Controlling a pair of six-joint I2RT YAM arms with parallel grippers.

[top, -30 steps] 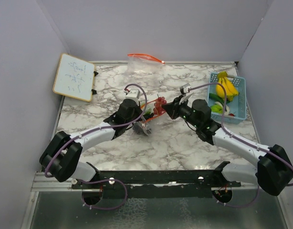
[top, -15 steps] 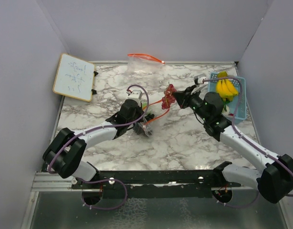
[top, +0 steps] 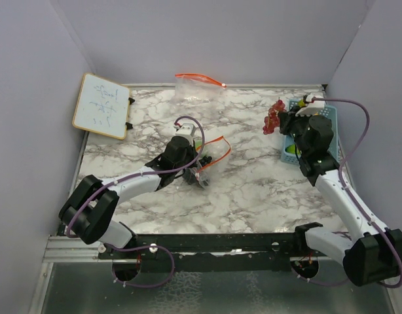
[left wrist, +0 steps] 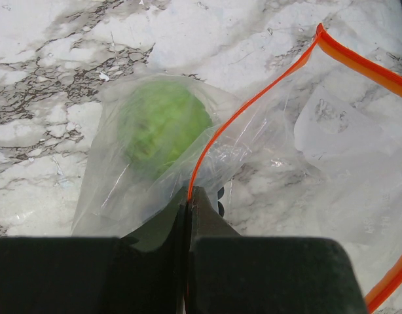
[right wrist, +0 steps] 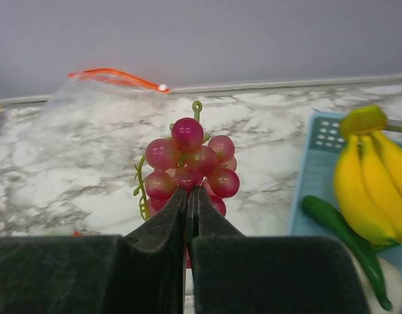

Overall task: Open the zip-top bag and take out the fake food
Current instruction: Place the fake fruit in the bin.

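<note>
1. Left wrist view: the zip-top bag (left wrist: 332, 137) lies on the marble desk (left wrist: 44, 39). Its orange zip strip curves from the upper right down to the left gripper (left wrist: 188, 204). The gripper's fingers are pressed together on the strip and the clear film at the bag's mouth.
2. A round lime-green fruit (left wrist: 163, 124) sits inside the bag behind the film, just beyond the pinch.
3. In the right wrist view, the right gripper (right wrist: 187, 199) is clamped on the lower part of the dark red grape cluster (right wrist: 191, 163). The cluster stands above the fingertips with its green stem loop on top, held off the desk.
4. Seen from the top external camera, the cluster hangs just beside the left rim of the light-blue basket (right wrist: 312, 176), toward the right back of the desk. It is well apart from the bag, which the left arm holds near the middle.
5. In the basket lie a yellow banana bunch (right wrist: 365, 183) and, alongside it, a green bean-like piece (right wrist: 338, 229). A white item at the lower corner is cut off too much to identify.
6. A second clear bag (top: 198, 84) with an orange strip lies at the back edge by the wall.
7. A whiteboard (top: 103, 104) with handwriting sits at the left back corner.
</note>
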